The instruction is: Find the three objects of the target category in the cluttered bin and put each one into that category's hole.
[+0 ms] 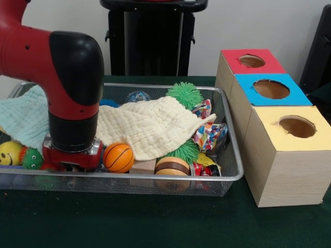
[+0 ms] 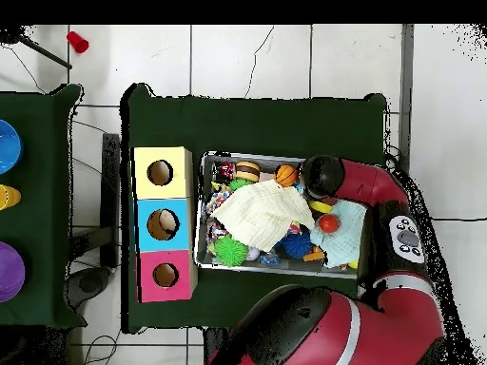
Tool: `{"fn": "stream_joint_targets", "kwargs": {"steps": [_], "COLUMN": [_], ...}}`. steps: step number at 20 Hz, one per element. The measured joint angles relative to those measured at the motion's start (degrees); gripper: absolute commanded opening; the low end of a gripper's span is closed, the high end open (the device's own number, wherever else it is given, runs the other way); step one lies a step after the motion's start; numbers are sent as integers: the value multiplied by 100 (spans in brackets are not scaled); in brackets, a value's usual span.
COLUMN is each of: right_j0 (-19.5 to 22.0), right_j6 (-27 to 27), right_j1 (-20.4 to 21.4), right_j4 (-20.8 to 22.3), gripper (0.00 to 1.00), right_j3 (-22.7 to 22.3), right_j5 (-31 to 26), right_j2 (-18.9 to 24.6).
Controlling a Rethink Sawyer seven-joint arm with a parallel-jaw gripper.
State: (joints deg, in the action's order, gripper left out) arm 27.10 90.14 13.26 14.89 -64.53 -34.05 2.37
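Down in the cluttered bin (image 1: 227, 178) at the front view's left end, the gripper (image 1: 71, 157), wrist housing buried among the toys; fingers hidden below it, so no telling whether spread, closed or clamped on anything. No plush animal plainly showing in either view (duck and tiger alike unseen, presumably under cloth or clutter). Just beside the gripper at 3 o'clock in the front view, an orange basketball (image 1: 118, 157), close enough to be nearly touching; at 9 o'clock, a green fuzzy toy (image 1: 32, 159) and a yellow smiley ball (image 1: 10, 153). Spread across the bin's middle, toward 1 o'clock from the gripper, a cream cloth (image 1: 150, 126); behind the arm, a pale green cloth (image 1: 23, 116). Likeliest hiding place, by judgement: beneath those cloths, so up and rightward from the gripper. Well apart at 3 o'clock, outside the bin, a row of boxes: red-topped box (image 1: 235, 64), blue-topped box (image 1: 248, 95), yellow-topped box (image 1: 266, 124), each with a round hole.
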Motion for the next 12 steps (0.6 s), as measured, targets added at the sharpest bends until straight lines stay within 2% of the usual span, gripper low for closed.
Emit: {"fn": "stream_joint_targets", "kwargs": {"steps": [12], "right_j0": [-4], "right_j6": [0], "right_j1": [867], "right_j4": [-41], "gripper": [0], "right_j3": [-40], "right_j5": [-756], "right_j2": [-75]}}
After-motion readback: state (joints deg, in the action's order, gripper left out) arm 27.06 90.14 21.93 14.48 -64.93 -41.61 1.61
